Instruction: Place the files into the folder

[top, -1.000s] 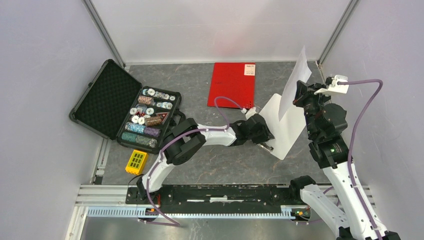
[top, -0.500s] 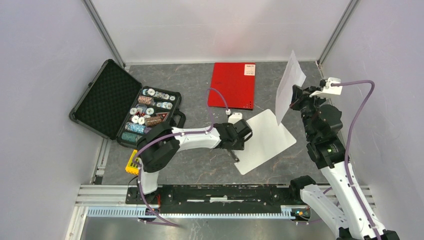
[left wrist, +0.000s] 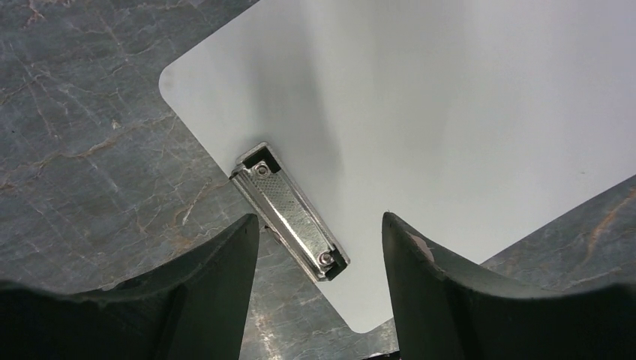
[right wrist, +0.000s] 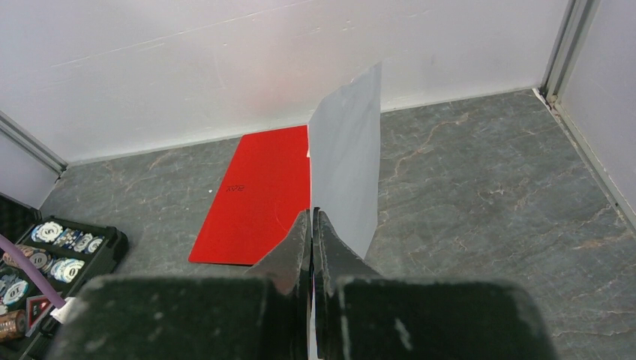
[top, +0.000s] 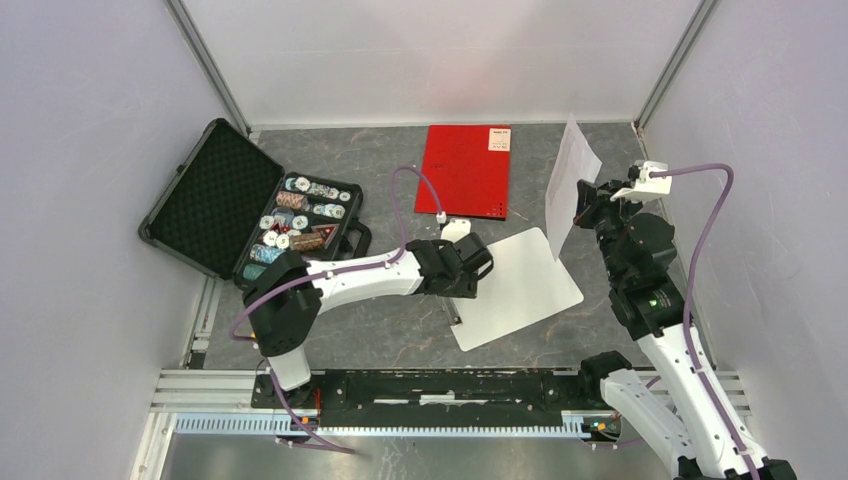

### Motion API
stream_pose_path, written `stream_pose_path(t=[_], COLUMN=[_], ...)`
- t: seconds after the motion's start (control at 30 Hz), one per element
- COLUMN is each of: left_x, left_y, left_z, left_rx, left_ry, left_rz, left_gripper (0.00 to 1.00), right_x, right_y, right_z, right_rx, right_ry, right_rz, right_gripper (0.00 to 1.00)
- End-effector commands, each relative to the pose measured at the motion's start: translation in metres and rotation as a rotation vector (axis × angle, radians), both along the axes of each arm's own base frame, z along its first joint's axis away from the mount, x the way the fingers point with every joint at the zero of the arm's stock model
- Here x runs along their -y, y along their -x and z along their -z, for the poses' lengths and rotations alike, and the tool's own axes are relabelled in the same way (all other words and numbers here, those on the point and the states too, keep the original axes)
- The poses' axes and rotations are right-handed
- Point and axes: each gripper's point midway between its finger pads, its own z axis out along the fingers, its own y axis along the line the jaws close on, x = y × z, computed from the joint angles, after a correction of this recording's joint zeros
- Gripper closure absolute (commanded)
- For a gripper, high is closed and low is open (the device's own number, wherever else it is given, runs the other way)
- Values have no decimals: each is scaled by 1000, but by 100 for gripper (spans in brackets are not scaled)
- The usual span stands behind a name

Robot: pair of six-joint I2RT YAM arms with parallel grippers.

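Note:
My right gripper (top: 588,203) is shut on the side edge of one white sheet of the files (top: 568,185), which it holds upright in the air at the right of the folder. In the right wrist view the sheet (right wrist: 346,169) rises straight from the shut gripper (right wrist: 311,219). The red folder (top: 465,170) lies closed and flat at the back, with its white label at the far right corner; the right wrist view shows the folder (right wrist: 255,195) too. My left gripper (top: 460,292) is open just above the metal clip (left wrist: 289,214) of a blank white clipboard (left wrist: 450,112), gripping nothing.
The white clipboard (top: 520,288) lies flat in the middle of the table, between the two arms. An open black case of chips (top: 295,238) sits at the left, with its foam lid (top: 208,195) leaning outward. White walls enclose the table.
My left gripper has moved left with the clipboard, which slid and turned, and its jaws have opened wider. My right gripper has carried the upright sheet a little to the left.

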Motion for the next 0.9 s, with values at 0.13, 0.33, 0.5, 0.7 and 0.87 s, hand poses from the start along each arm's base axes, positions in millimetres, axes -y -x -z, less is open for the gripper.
stream_pose_path(t=[0.13, 0.33, 0.5, 0.7, 0.87], left_x=[-15, -11, -35, -53, -77], left_y=[6, 5, 11, -1, -22], left_z=[30, 47, 60, 64, 52], left_rx=[-47, -71, -82, -67, -30], left_ry=[-113, -155, -243, -255, -271], left_rz=[-49, -42, -60, -27, 15], left_gripper=[32, 35, 43, 58, 60], right_x=[-13, -21, -22, -52, -91], right_y=[-2, -3, -2, -9, -8], right_z=[-11, -4, 0, 4, 14], right_rx=[38, 15, -3, -59, -162], right_ry=[14, 24, 39, 45, 70], right_rz=[-76, -114, -126, -280, -504], right_gripper=[100, 100, 100, 100, 100])
